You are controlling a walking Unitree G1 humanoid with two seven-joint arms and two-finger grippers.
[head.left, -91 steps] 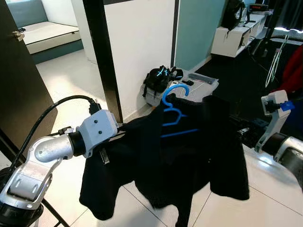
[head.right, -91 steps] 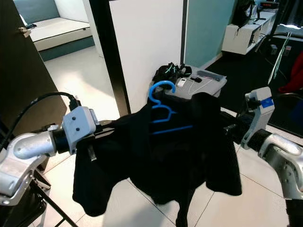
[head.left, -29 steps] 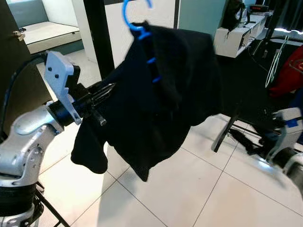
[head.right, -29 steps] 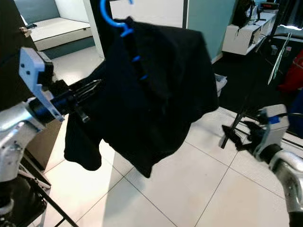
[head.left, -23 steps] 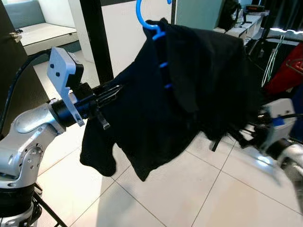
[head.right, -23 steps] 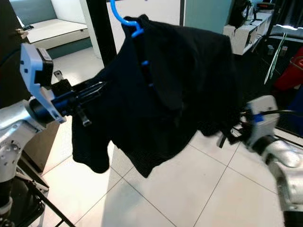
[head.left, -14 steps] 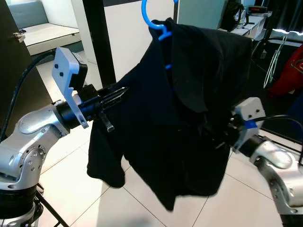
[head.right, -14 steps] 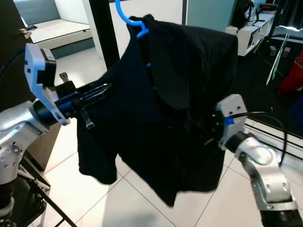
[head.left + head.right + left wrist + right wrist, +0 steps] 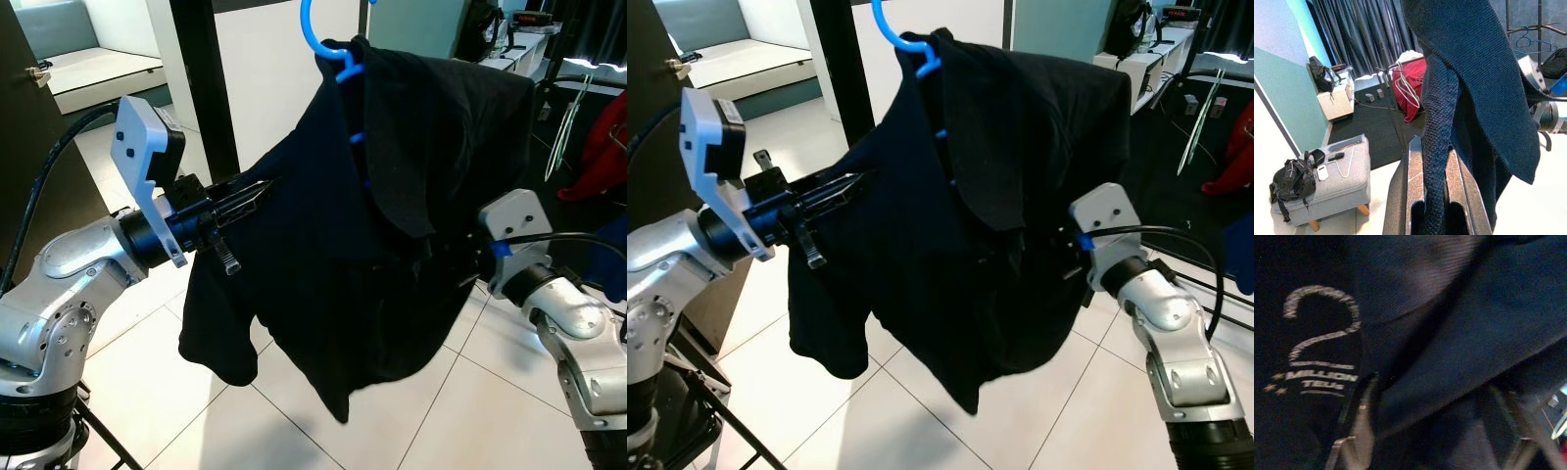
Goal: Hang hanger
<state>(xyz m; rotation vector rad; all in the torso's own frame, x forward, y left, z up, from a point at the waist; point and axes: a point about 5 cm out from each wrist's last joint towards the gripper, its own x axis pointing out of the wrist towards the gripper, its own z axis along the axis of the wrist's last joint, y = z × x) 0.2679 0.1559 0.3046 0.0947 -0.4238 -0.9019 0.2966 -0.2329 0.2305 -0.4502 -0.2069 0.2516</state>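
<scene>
1. Blue hanger (image 9: 328, 44): raised high at the top centre of the head views, its hook reaching to the upper edge of the frame, with a black garment (image 9: 372, 225) draped over it and hanging well above the white tiled floor (image 9: 137, 382).
2. Left gripper (image 9: 1432, 176): held out from the robot's left side; its two fingers (image 9: 1414, 171) are pressed together on a fold of the black garment, as the left wrist view shows.
3. Right gripper (image 9: 1440, 431): pushed into the garment from the robot's right; its fingers (image 9: 1359, 426) stand spread apart with dark cloth and a printed label lying against them.
4. Background: a grey stool (image 9: 1344, 169) with a black bag (image 9: 1293, 181) on it and a red cloth (image 9: 1408, 88) beyond.
</scene>
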